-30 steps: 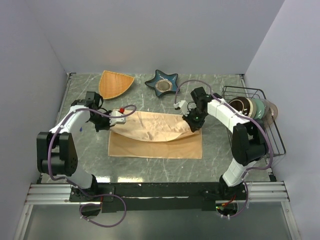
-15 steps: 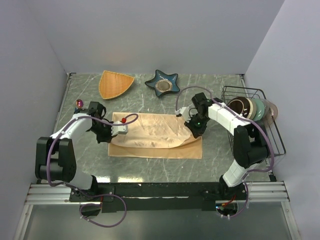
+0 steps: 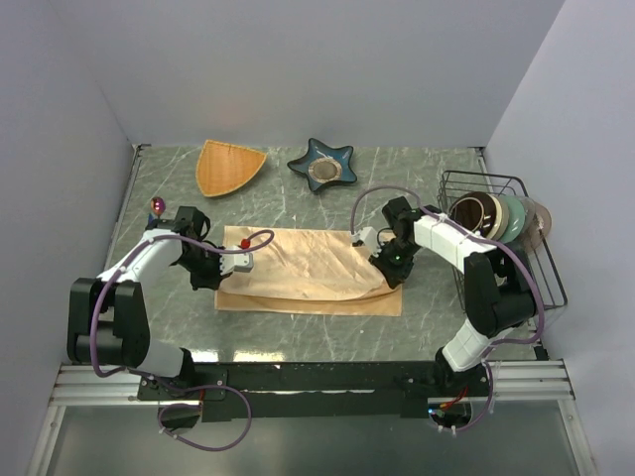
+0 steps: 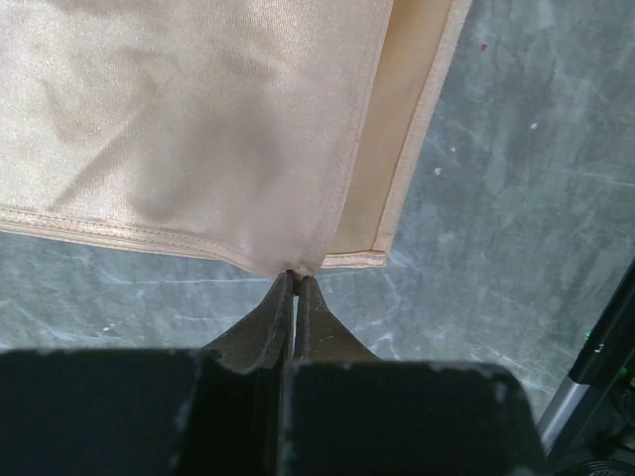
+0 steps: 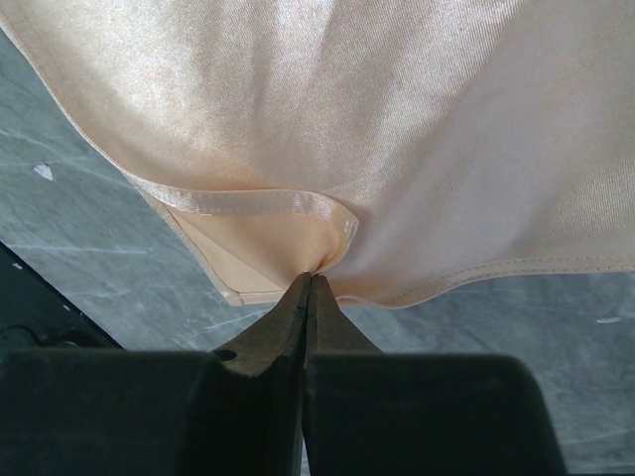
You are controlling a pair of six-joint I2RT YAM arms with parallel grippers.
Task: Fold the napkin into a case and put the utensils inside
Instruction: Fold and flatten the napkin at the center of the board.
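The napkin [image 3: 313,270] is soft peach satin cloth, glossy, with a stitched hem; the worktop [image 3: 298,332] looks like smooth grey veined stone.

Fan dish [image 3: 230,167], star dish [image 3: 322,165], wire rack [image 3: 482,176] (holding bowls [image 3: 498,213], seemingly).

Worktop [image 3: 437,188]: dark grey-green, stone look, thin white streaks and small white flecks. Back wall [image 3: 317,69]: plain, smooth, pale lilac-grey. Left wall [image 3: 50,149] and right wall [image 3: 585,149]: same colour, closing worktop in on three sides. Silver metal rail [image 3: 317,382] along near edge. Grey shiny panel [image 3: 317,446] below rail. Light soft, even; shadows faint.
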